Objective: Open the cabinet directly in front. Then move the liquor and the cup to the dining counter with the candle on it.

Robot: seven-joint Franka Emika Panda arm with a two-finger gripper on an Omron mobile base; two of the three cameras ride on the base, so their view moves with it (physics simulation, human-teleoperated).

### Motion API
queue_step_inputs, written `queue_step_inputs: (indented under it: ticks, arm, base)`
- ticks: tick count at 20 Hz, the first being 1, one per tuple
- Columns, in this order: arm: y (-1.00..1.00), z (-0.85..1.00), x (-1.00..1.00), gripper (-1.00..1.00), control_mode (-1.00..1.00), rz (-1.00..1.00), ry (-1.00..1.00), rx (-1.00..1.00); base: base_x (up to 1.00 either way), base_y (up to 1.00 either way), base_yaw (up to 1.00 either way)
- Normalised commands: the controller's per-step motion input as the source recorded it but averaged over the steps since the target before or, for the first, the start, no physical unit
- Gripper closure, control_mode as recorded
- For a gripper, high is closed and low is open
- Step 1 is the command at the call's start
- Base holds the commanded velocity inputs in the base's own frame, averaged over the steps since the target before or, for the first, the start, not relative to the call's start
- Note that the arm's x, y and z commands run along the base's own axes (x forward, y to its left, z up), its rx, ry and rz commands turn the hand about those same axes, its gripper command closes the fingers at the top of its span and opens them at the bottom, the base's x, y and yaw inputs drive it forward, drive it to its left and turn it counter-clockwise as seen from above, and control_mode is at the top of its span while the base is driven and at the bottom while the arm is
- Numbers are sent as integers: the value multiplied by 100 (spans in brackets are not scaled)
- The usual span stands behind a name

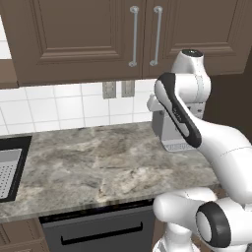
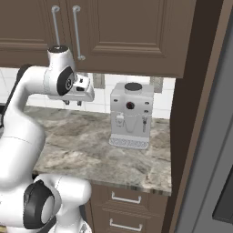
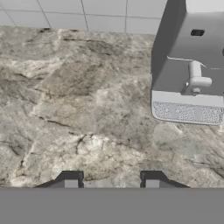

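**Ana:** Left base view is showing the cabinet (image 1: 88, 34) with both doors sitting flush and shut, so the first step is not yet done. Are you seeing the liquor or the cup anywhere?

**Ben:** Neither one is showing; my guess is they are waiting behind those doors. So everything is left: opening, then two carries to the dining counter.

**Ana:** Where is the end effector (image 2: 73, 103) sitting?

**Ben:** It is hanging below the cabinet's bottom edge, pointing down over the table (image 1: 98, 162), well under the two bar handles (image 1: 145, 35). In the hand view its fingertips (image 3: 71, 180) are standing apart with bare stone between them, so it is open and gripping nothing.

**Ana:** What is crowding the path?

**Ben:** The coffee machine (image 2: 131, 114) is standing near on the table, off to the arm's right, and a tall brown side panel (image 2: 191, 104) is closing off that side. To the left, the table is running free toward the sink (image 1: 11, 167). I'm judging that the climb to the handles is having enough room, but the door swinging outward is needing the wrist kept clear.
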Motion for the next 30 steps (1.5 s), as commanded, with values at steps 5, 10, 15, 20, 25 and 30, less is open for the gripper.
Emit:
queue_step_inputs:
  ticks: [5,10,15,20,25,30]
  arm:
    - [0,4,-19,-100,-100,0,-14,0]
    - [0,41,-53,-100,-100,0,-48,0]
    - [0,60,-44,-100,-100,0,-52,4]
    - [0,73,-35,-100,-100,0,-54,5]
    - [0,71,-33,-100,-100,0,-57,4]
    - [0,44,-18,-100,-100,0,-50,3]
  base:
    - [0,0,0]
    - [0,0,0]
    - [0,0,0]
    - [0,0,0]
    - [0,0,0]
    - [0,0,0]
